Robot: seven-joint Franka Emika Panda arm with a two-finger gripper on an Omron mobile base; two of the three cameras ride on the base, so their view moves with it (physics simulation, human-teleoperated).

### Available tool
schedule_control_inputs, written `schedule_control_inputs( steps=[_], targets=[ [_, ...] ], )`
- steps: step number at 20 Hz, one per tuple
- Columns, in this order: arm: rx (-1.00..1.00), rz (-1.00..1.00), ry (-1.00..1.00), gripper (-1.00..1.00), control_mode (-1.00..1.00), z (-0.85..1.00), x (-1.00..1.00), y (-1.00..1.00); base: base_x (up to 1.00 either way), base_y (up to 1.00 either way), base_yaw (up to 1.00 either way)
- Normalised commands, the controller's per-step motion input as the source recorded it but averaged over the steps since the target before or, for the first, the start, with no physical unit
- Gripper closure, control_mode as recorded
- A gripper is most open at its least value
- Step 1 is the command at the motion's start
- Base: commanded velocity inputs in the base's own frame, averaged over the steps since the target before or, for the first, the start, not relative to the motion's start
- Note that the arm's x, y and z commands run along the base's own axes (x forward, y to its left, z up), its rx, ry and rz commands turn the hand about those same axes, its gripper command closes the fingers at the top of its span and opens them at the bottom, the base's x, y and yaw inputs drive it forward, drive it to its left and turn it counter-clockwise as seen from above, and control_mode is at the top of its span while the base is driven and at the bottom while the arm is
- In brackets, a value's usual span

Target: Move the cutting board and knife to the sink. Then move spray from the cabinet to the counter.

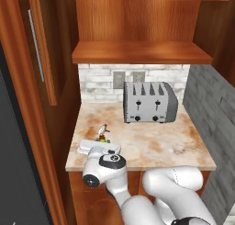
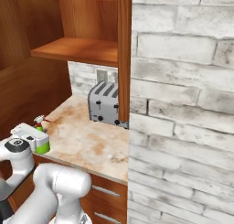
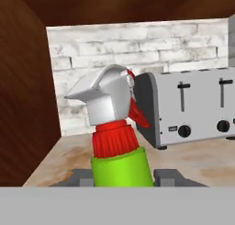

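Note:
The spray (image 3: 120,166), a bright green bottle with a red collar and a pale trigger head, stands upright between my fingertips (image 3: 167,177). My gripper (image 1: 102,141) is shut on the spray (image 1: 102,136) low over the front left corner of the counter (image 1: 156,141). From the right base view the spray (image 2: 42,146) sits in the gripper (image 2: 37,141) near the counter's (image 2: 87,141) front edge. Whether its base touches the stone I cannot tell. The cabinet shelf (image 1: 137,52) above is bare. The cutting board, knife and sink are out of view.
A silver toaster (image 1: 149,102) stands at the back of the counter against the white brick wall. The open cabinet door (image 1: 41,49) with its silver bar handle hangs at the left. A brick wall (image 2: 183,104) blocks the right side.

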Motion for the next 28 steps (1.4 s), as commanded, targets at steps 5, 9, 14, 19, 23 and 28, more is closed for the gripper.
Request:
schedule_control_inputs(
  steps=[5, 9, 14, 19, 23, 28],
  targets=[
    [0.1, 0.0, -0.21, 1.0, -1.0, 0.0, 0.0, 0.0, 0.0, 0.0, 0.0],
    [0.13, 0.0, -0.08, 1.0, -1.0, -0.01, 0.0, 0.0, 0.0, 0.0, 0.0],
    [0.1, 0.0, -0.01, 1.0, -1.0, -0.05, 0.14, 0.0, 0.0, 0.0, 0.0],
    [0.08, 0.0, 0.0, -1.0, -1.0, -0.31, 0.16, 0.0, 0.0, 0.0, 0.0],
    [0.06, 0.0, 0.0, -1.0, -1.0, -0.16, 0.03, 0.0, 0.0, 0.0, 0.0],
    [0.04, 0.0, -0.02, -1.0, -1.0, 0.0, -0.06, 0.0, 0.0, 0.0, 0.0]
  ],
)
